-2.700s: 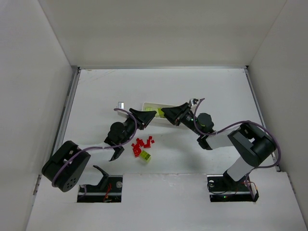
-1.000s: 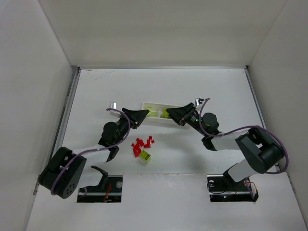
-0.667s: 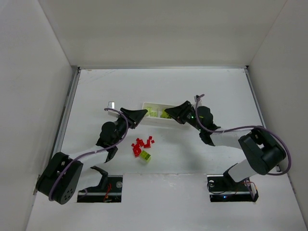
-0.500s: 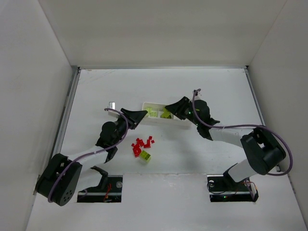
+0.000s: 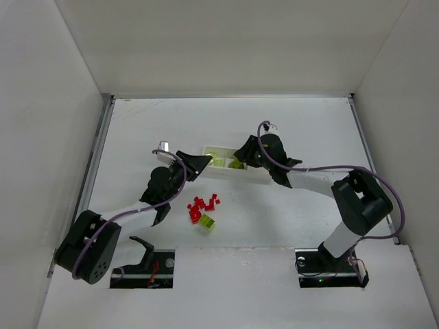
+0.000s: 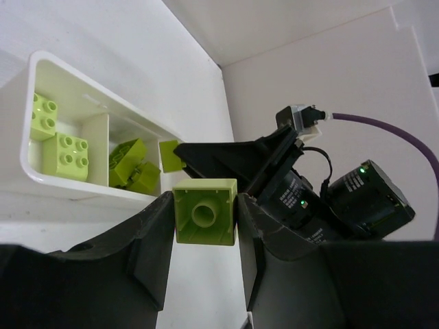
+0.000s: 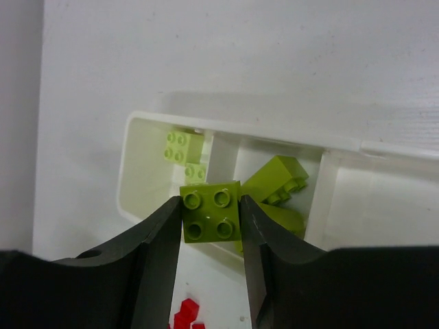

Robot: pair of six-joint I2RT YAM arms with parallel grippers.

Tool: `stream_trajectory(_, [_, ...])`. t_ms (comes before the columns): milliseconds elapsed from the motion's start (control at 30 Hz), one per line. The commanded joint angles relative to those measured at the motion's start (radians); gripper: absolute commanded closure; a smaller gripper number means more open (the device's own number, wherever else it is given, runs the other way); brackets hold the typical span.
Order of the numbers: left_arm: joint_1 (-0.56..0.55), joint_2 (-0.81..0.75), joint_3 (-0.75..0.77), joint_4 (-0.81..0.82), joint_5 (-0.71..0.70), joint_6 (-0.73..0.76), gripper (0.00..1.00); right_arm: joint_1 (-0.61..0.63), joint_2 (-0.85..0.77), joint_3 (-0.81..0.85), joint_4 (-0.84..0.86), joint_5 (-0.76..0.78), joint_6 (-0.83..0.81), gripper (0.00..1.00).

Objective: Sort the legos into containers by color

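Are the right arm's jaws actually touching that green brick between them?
Touching. The right wrist view shows the green brick squeezed between both jaws, with no gap on either side.

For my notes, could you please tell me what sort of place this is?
Probably a robot test cell: white walls box in a table, left arm and right arm mount at its near edge, toy bricks lie by a tray.
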Motion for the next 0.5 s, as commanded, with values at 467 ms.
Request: stream_trajectory(467, [-0.064, 0.146, 0.259, -0.238, -0.169, 0.257, 0.83, 0.085, -0.367, -0.206, 0.029, 0.1, -0.073, 0.61])
